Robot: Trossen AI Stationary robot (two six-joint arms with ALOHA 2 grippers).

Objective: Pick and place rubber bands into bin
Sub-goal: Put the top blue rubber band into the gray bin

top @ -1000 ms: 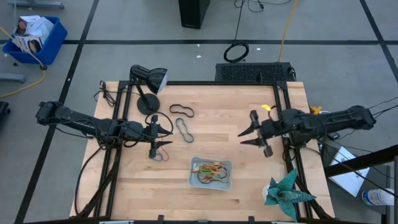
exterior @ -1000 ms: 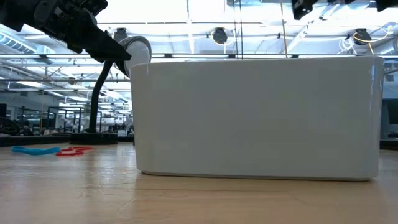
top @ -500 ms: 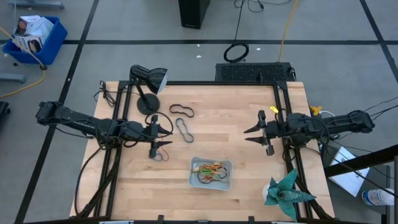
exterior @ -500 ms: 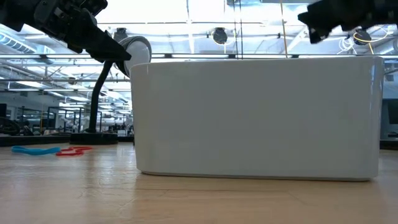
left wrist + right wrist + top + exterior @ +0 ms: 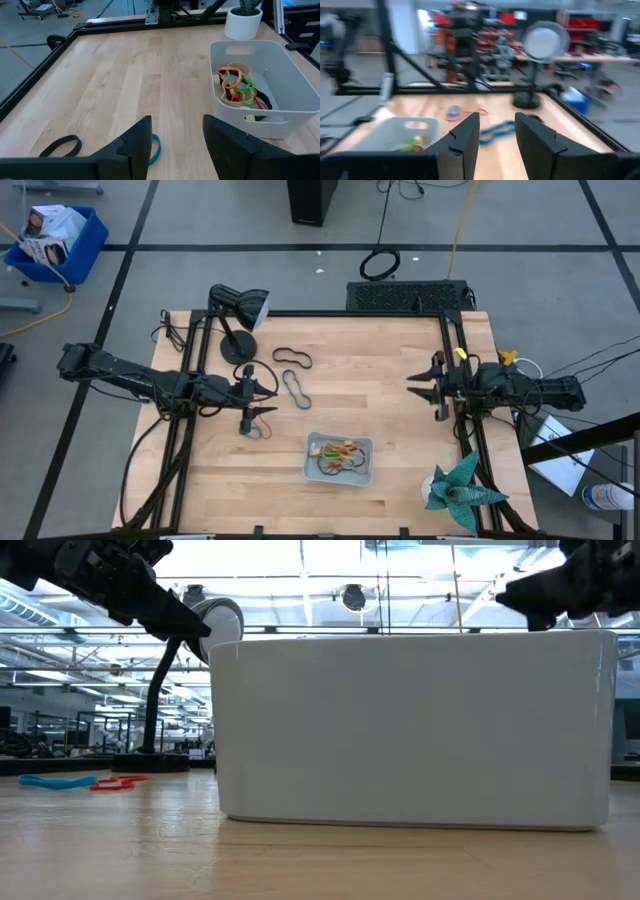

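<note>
Retreating toward its edge of the table, the right gripper (image 5: 424, 386) is pulling away from the middle, fingers spread and holding nothing, while the left gripper (image 5: 265, 399) is staying where it was, also spread and empty, hovering just beside a blue band (image 5: 155, 148) and a black band (image 5: 60, 146).

Several bands are already lying in the bin (image 5: 339, 459) — orange, green, red and tan ones are showing in the left wrist view. Two dark bands (image 5: 293, 370) are still lying on the wood near the lamp (image 5: 236, 319), with more by the left gripper.

Judging from this, the left arm is taking the next pick. It should be coming straight down over the blue band, keeping the fingers wide until they are straddling one strand, then closing low against the wood so the thin loop is not slipping out.
</note>
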